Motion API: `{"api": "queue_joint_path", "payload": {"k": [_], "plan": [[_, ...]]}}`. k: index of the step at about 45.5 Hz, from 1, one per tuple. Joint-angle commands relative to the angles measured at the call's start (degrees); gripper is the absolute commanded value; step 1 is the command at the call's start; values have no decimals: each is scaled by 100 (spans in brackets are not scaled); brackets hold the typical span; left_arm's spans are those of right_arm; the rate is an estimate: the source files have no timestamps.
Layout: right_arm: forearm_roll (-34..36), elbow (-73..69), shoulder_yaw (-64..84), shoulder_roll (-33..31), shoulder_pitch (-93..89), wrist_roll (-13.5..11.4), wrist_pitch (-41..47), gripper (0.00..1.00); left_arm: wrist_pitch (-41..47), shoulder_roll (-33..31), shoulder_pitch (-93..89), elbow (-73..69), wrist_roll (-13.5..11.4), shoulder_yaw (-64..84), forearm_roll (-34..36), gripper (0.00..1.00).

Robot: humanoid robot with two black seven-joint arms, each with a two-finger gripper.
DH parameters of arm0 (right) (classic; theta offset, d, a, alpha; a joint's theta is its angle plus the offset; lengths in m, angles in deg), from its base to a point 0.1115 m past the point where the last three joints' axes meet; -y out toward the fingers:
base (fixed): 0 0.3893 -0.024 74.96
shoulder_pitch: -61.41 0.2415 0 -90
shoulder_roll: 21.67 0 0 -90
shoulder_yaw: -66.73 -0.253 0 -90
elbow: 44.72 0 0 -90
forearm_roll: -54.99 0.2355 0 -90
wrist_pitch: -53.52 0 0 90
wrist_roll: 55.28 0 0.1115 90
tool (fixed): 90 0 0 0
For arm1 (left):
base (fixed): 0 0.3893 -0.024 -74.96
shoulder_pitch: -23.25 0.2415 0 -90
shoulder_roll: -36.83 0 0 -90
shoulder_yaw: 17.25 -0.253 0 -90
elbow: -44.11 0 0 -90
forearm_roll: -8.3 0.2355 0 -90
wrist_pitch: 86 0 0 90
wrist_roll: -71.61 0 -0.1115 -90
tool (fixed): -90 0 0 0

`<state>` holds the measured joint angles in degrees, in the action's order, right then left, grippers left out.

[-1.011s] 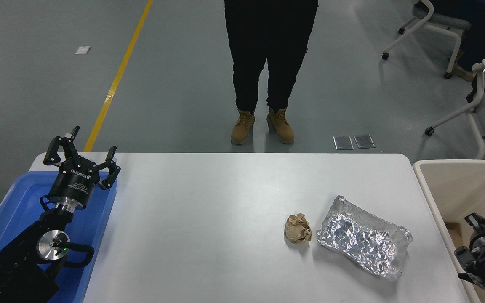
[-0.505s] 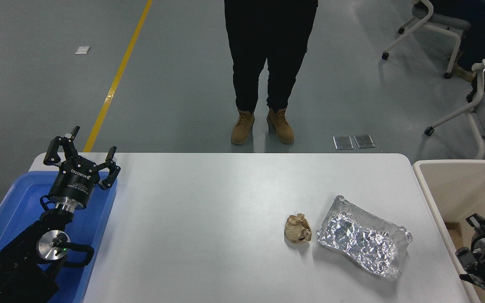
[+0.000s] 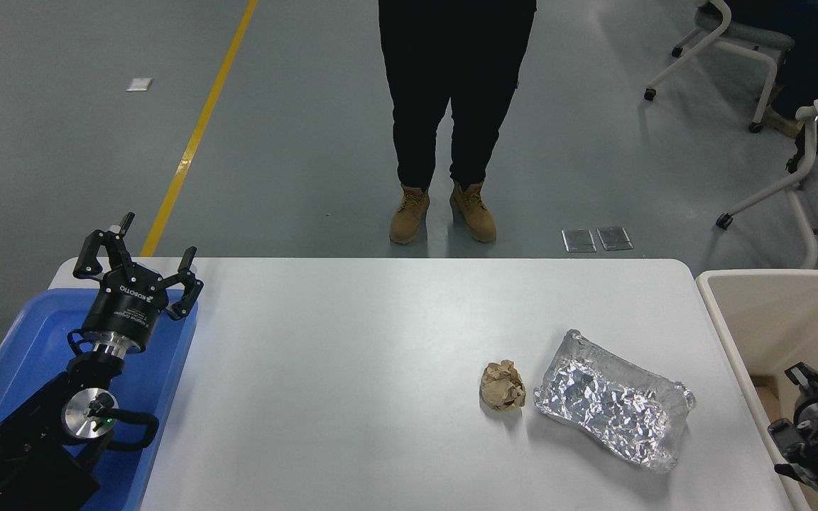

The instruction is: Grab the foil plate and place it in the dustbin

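The foil plate [image 3: 613,410] is a shiny, crinkled silver tray lying flat on the white table [image 3: 352,355] at the right front. The dustbin [image 3: 771,312] is a large cream bin standing just off the table's right edge. My right gripper [image 3: 810,397] shows only in part at the lower right corner, over the dustbin's near end and to the right of the foil plate, not touching it. My left gripper [image 3: 138,259] is parked open and empty at the lower left, above the blue tray.
A crumpled brown paper ball [image 3: 503,385] lies just left of the foil plate. A blue plastic tray [image 3: 25,341] sits under the left arm. A person in black trousers and tan boots [image 3: 444,213] stands at the far side. White chairs [image 3: 771,85] stand at the back right.
My right arm has sunk very slightly toward the lower right corner. The foil plate, the paper ball and the left arm have not moved.
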<state>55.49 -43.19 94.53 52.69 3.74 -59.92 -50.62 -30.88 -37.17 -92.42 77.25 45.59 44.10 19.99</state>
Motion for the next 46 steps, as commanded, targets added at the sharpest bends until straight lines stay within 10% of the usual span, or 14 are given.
{"api": "queue_joint_path", "payload": {"k": [1, 14, 33, 46], "plan": [[-7, -1118, 59, -949, 686, -27, 35, 95, -2, -1, 0, 0, 0, 0, 0, 98], [-7, -3114, 839, -2119, 2522, -27, 61, 100, -2, -1, 0, 0, 9, 0, 0, 98], [19, -5495, 3802, -1794, 6258, -45, 983, 100, -2, -1, 0, 0, 9, 0, 0, 98], [28, -7227, 4172, -1838, 8622, -45, 3943, 100, -2, -1, 0, 0, 9, 0, 0, 98]]}}
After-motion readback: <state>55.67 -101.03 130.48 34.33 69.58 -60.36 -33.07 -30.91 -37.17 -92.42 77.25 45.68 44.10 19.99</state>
